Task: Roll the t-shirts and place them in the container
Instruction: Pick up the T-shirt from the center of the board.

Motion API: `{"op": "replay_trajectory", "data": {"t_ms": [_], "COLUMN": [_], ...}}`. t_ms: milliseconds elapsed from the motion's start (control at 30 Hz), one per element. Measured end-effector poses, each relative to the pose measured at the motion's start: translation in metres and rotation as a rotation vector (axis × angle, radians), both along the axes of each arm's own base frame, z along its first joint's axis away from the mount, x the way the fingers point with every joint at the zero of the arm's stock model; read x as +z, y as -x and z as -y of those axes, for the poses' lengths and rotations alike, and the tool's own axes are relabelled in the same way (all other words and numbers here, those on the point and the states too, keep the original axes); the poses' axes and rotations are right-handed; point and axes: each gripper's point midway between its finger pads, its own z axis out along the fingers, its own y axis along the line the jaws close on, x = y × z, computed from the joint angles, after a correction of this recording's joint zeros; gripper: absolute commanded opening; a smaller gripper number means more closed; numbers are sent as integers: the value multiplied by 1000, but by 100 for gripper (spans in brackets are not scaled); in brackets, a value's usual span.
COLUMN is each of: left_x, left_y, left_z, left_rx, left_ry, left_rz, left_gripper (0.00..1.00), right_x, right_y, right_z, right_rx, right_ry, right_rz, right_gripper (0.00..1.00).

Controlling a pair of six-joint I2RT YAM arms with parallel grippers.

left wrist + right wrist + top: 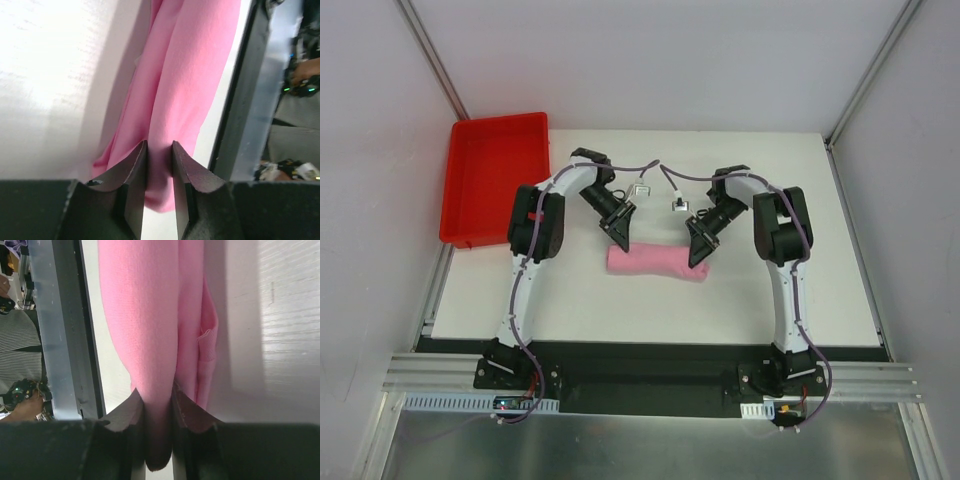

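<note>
On the bench (770,290), midway between the two arms: the t-shirt (657,262), light pink, wound into a short fat roll lying crosswise.

Left hand (619,238) is at the roll's left end and right hand (698,252) at its right end. The right hand is clenched on a fold at its end, with the cloth squeezed thin between the fingers and bulging beyond them. The left hand straddles a fold with a narrow gap. Cloth sits in that gap, but I cannot tell whether it is pinched or let go.

Handling, my guess: light, soft cotton with no stiffness and nothing fragile. It is not slippery, but likely to slacken and unwind if only the outer layer is held. Best taken at both ends at once, pinching through several layers.

Red tray (495,180) sits at the bench's far left corner, well apart from the roll. Nothing is visible inside it.
</note>
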Motion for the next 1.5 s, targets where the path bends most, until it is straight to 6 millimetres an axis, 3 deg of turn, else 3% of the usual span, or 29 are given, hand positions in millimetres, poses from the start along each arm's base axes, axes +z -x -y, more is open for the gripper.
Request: {"op": "replay_trajectory", "data": {"t_ms": [167,300,467,567,667,733,800,900,1000,1267,1500], "left_x": [14,26,54,79,96,93,76,42,25,28,24], "left_y": [-8,-17,-30,-9,24,48,62,59,52,31,29], "left_z": [-19,-48,-56,-35,8,35,50,54,61,100,105], "left_rx": [-41,-41,-20,-104,-248,-342,-415,-455,-478,-486,-503], "left_ry": [-89,-185,-180,-144,-49,27,66,50,38,95,103], "left_rz": [169,321,560,782,1017,1140,1232,1315,1397,1606,1626], "left_gripper": [22,24,39,44,47,48,48,48,49,55,61], "right_x": [0,0,-1,-1,-2,-2,-2,-2,-2,-2,-2], "right_y": [-5,-4,-4,-4,-5,-6,-7,-7,-8,-8,-8], "right_z": [-1,0,1,0,0,0,0,1,1,1,1], "right_rx": [-9,-9,-25,-34,-43,-56,-73,-97,-109,-116,-121], "right_ry": [9,22,49,61,77,92,106,113,116,121,126], "right_rz": [0,-6,-38,-56,-73,-98,-127,-161,-173,-184,-194], "right_gripper": [6,6,6,5,5,5,5,5,5,5,5]}}
